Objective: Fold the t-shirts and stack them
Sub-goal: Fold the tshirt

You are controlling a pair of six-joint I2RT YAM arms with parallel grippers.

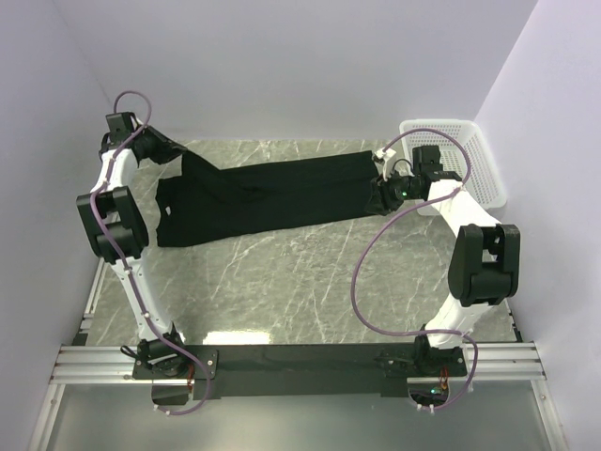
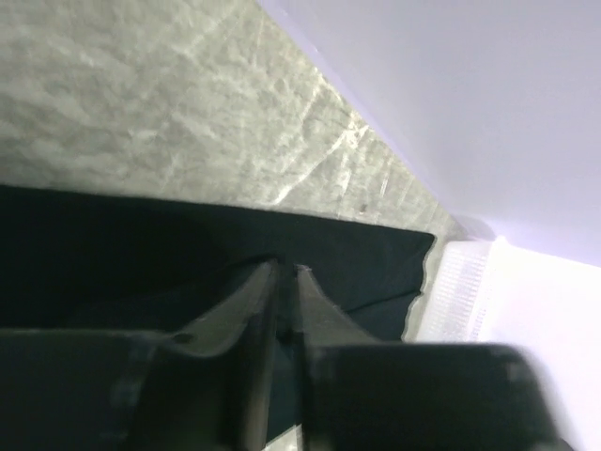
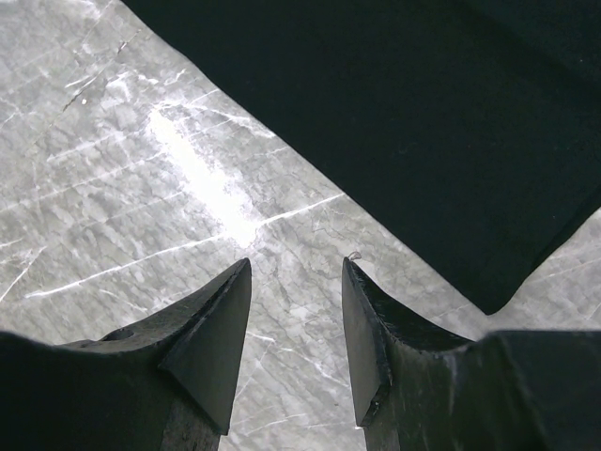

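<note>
— Where's the t-shirt (image 1: 272,195)?
— Stretched across the far bench (image 1: 282,282), between my arms, its left end raised.
— Pincers?
— My right pincer (image 3: 296,268) is spread over bare bench beside its corner. My left pincer (image 2: 286,274) is nearly together at the cloth; I cannot tell whether it grips.

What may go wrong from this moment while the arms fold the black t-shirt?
1. The right gripper stands open over the bare marble table, just off the corner of the t-shirt; closing here may catch no cloth.
2. The left gripper has its fingers almost together at a raised crease; lifting away may drag fabric and spoil the fold.
3. The white basket sits close to the right arm; a wide swing may knock it.
</note>
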